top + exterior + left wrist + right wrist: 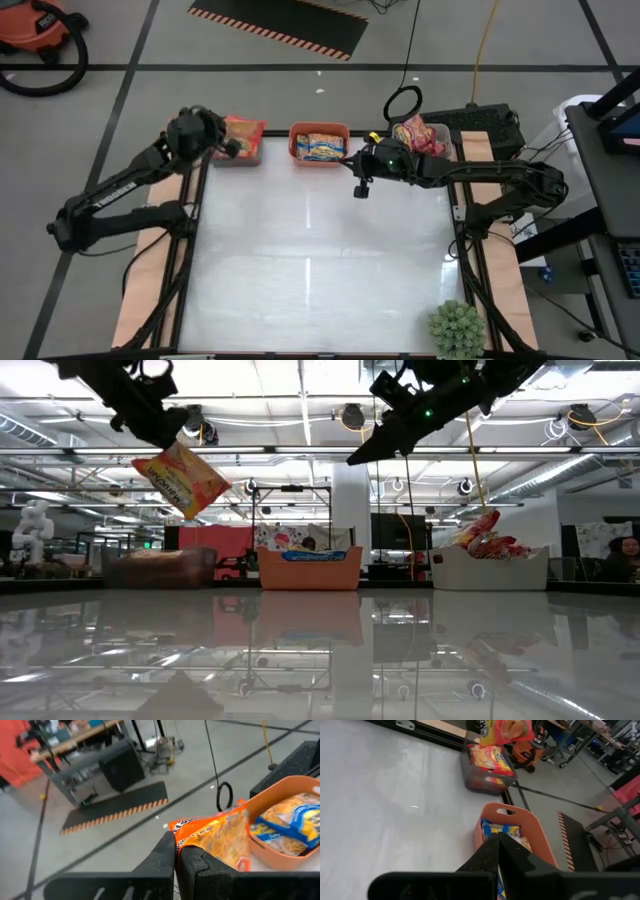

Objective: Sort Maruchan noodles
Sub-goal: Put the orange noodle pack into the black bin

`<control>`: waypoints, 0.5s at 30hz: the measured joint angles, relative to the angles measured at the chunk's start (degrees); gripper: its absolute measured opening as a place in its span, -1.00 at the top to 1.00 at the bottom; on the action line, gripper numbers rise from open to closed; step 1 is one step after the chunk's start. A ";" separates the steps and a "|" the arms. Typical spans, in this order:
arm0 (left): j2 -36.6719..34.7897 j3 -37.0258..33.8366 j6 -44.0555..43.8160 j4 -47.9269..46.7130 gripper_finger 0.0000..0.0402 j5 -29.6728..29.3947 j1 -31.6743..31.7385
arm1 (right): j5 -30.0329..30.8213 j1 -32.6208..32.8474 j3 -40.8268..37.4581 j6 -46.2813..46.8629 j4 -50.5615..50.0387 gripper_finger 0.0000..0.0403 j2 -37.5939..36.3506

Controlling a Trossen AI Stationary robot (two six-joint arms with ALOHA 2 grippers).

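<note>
Big shiny white table [310, 280] with three bins in a row along its far edge. Orange bin [319, 143] as the middle one, holding blue-and-yellow noodle packets [321, 147].

Left arm [120, 195] bent sharply at the elbow, reaching up to the dark bin [240, 152] just left of the orange bin. Left gripper [176, 851] lifted high over that dark bin, fingers squeezed tight on the corner of an orange-yellow noodle packet [181, 479]. Packet hanging down tilted from the fingers, up in the air, above more orange-yellow packets [489, 758] lying in the dark bin.

Right arm [490, 180] bent and reaching in from the right side. Right gripper [362, 185] up in the air just right of the orange bin, near its front corner, fingers pressed together with nothing between them.

White bin [490, 568] right of the orange bin, piled with red-and-white packets [485, 535].

Small green spiky plant [457, 328] at the near right corner, far from the orange bin.
</note>
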 joint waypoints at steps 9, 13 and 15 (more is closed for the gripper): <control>7.90 0.00 0.73 2.36 1.00 14.86 14.45 | -0.05 -0.86 0.00 -0.64 0.07 1.00 0.00; 11.48 0.00 0.38 2.14 1.00 14.87 17.01 | -0.07 -0.84 0.00 -1.47 0.09 1.00 0.00; 12.96 0.00 -0.48 1.52 1.00 14.65 17.69 | -0.07 -0.84 0.00 -1.48 0.09 1.00 0.00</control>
